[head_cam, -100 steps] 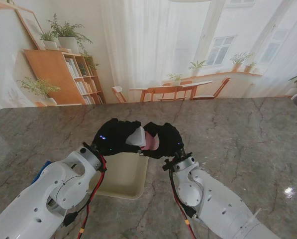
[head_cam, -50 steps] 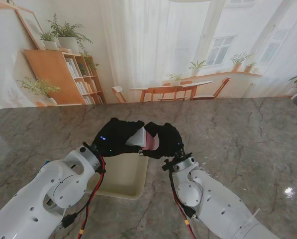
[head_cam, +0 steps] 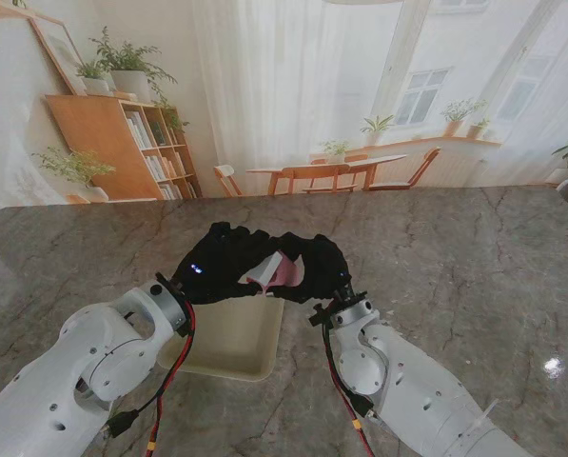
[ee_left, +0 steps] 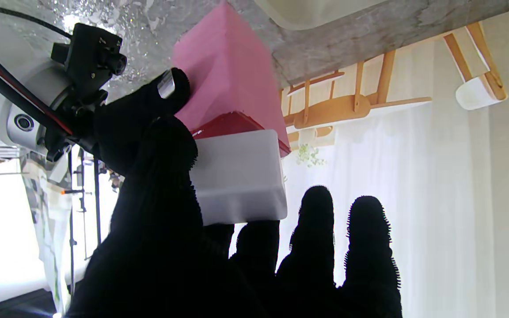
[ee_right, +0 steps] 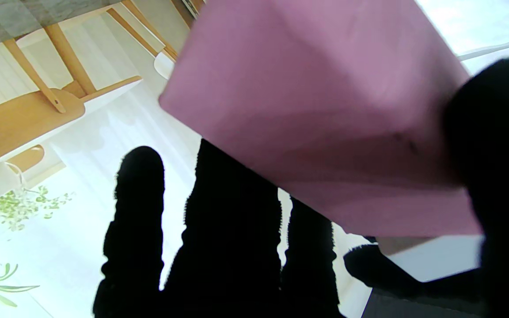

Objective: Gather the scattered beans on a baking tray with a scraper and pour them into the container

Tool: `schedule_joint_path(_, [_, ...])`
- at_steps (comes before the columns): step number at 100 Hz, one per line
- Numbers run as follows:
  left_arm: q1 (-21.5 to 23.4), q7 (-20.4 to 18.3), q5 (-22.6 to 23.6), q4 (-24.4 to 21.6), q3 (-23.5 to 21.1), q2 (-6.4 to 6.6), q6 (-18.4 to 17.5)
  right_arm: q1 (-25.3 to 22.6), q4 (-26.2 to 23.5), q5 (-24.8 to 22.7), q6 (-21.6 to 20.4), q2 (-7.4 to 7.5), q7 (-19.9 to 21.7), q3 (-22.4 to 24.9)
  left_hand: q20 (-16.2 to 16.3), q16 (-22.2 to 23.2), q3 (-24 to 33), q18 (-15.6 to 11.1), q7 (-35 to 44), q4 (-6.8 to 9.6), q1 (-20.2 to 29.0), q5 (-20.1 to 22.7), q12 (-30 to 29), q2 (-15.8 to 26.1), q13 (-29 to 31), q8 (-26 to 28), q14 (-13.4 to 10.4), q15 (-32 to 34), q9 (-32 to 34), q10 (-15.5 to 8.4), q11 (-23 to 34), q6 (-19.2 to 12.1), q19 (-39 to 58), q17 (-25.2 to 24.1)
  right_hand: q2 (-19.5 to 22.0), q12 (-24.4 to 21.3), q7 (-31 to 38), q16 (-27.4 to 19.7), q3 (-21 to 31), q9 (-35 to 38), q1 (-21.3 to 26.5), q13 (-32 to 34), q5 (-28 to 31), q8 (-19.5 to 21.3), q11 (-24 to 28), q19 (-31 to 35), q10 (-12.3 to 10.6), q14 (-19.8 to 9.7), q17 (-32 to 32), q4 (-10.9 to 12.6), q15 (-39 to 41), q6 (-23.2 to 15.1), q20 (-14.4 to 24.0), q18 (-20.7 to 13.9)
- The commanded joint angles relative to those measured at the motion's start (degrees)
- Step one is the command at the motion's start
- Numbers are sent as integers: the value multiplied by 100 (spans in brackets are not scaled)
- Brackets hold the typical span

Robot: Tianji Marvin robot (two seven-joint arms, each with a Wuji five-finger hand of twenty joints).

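Both black-gloved robot hands meet above the far edge of the cream baking tray (head_cam: 228, 338) on the table (head_cam: 436, 257). The left robot hand (head_cam: 219, 267) opens around the white scraper (head_cam: 265, 268). The right robot hand (head_cam: 314, 267) grips the pink container (head_cam: 285, 273), touching the scraper.

Baking tray (head_cam: 228, 335) under both arms, bare table (head_cam: 455, 267) rightward

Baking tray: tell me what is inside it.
The visible part of the cream baking tray looks bare; beans would be too small to make out here. The left hand and right hand, with a white scraper and a pink container between them, cover its far end.
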Motion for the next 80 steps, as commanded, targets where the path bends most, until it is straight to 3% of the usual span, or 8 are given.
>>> schedule_joint_path(1, [67,-69,69,-45,29,21,-25,20,-79,32,-3,-21,74,37,-152,-83,162,-18,-173,-234,-6,-338,-138,58,-272,-161,141,-80,-200,69,-19,42,-163,-228,986,323,1082,131,1124,596,1199,98,349,290,1075,104,-1131,-278,16,272,139,-1600,39,-66])
schedule_joint_path(16, [135,-207,283,-187,-13,42,-27,10,-103,34,8,-11,114,53,-281,-177,185,53,-438,-203,-642,-949,-309,87,-668,-582,289,-125,-718,392,-98,461,-299,-440,984,325,1079,132,1121,597,1197,99,346,290,1077,110,-1127,-274,23,271,141,-1602,41,-60])
schedule_joint_path(24, [189,-370,304,-276,-44,54,-13,8,-110,35,17,-9,127,57,-360,-262,225,116,-558,-184,-1270,-930,-417,297,-1005,-1826,406,-190,-1129,618,-156,820,-489,-623,986,323,1069,132,1124,594,1206,98,333,285,1075,109,-1117,-273,19,273,141,-1599,40,-60])
schedule_joint_path(33, [236,64,376,-195,-27,17,123,9,-117,27,33,-2,140,54,-333,-249,181,235,-628,-186,-1717,-908,-432,601,-1204,-2369,535,-173,-1361,790,-168,1116,-582,-708,985,325,1075,133,1120,595,1212,95,338,289,1077,110,-1115,-263,19,273,142,-1589,41,-59])
schedule_joint_path(41, [291,479,290,-132,18,-37,368,11,-131,-11,67,12,144,46,-307,-228,145,291,-624,-195,-1912,-904,-432,856,-1253,-2476,615,-153,-1420,832,-174,1214,-599,-754,985,326,1080,135,1115,594,1216,94,340,292,1079,120,-1100,-249,22,273,148,-1572,45,-39])
schedule_joint_path(56, [440,1027,170,-150,108,-131,959,6,-159,-44,119,24,151,42,-51,-68,78,420,-479,-207,-2200,-889,-360,1291,-1200,-2328,697,-33,-1221,868,-103,1262,-441,-724,979,327,1097,140,1115,590,1250,90,351,299,1085,133,-1071,-218,10,278,163,-1522,52,-22])
schedule_joint_path(69, [539,1404,-316,-184,326,-255,1650,-3,-184,-70,180,30,138,40,869,677,40,480,-157,-197,-2191,-878,285,1555,-715,-777,816,379,-298,937,219,1348,436,-526,977,326,1100,142,1106,584,1270,87,356,298,1092,147,-1042,-198,2,279,179,-1501,60,-4])
schedule_joint_path(80, [530,1534,-400,-163,533,-304,2098,-5,-193,-93,225,33,112,31,1457,1339,30,617,7,-194,-2255,-489,925,1737,-399,-468,990,839,222,1148,525,1760,1270,-364,969,321,1101,146,1104,586,1294,87,357,296,1102,160,-1021,-173,-4,282,198,-1483,67,13])
